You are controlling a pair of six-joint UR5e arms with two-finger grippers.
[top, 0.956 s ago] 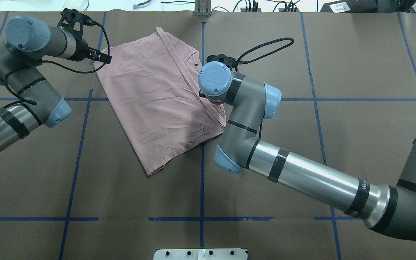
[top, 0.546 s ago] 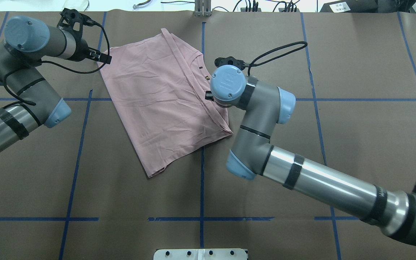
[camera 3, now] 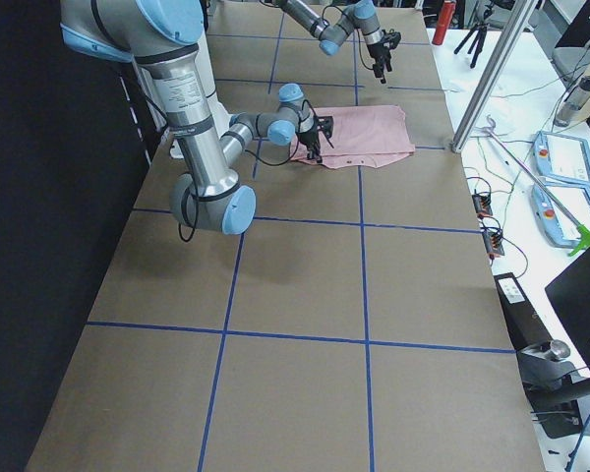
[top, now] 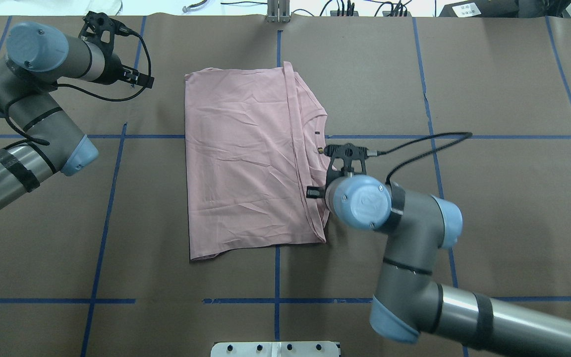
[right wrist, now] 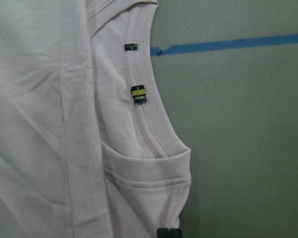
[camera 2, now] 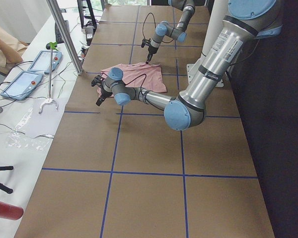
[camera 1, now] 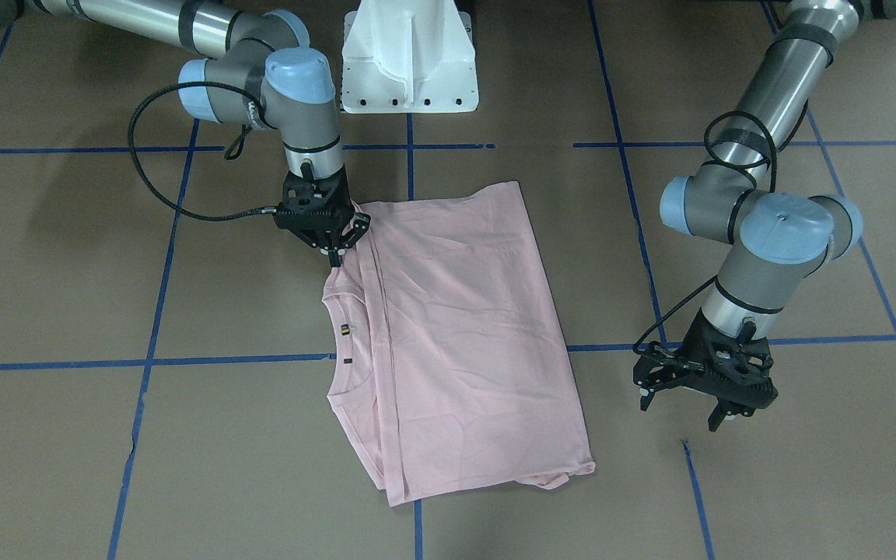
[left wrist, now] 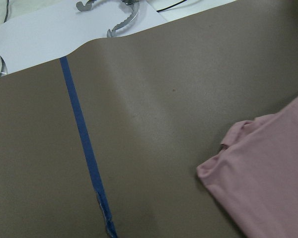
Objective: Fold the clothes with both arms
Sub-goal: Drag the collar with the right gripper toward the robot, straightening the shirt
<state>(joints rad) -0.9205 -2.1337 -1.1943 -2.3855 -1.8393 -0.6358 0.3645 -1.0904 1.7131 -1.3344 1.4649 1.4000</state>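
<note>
A light pink T-shirt (top: pixel 241 163) lies folded and flat in the middle of a table (top: pixel 488 198) covered in brown paper and marked with blue tape lines (top: pixel 102 218). The shirt forms a rough rectangle with its plain side up. Its ribbed collar (right wrist: pixel 149 124) sits along the edge on the robot's right, and two small dark tags (right wrist: pixel 138 93) are sewn on the collar band. The right gripper (camera 1: pixel 337 253) points straight down at the shirt's near corner beside the collar, its jaws closed on the fabric edge. The right wrist view shows dark fingertips (right wrist: pixel 169 233) meeting at the folded hem just below the collar. The left gripper (camera 1: pixel 681 408) hangs over bare paper beyond the shirt's far left corner, well apart from the cloth, with its jaws spread and nothing between them. The left wrist view shows that corner of the shirt at the lower right, a tape line, and a white sheet (left wrist: pixel 35 39) past the paper's edge.
</note>
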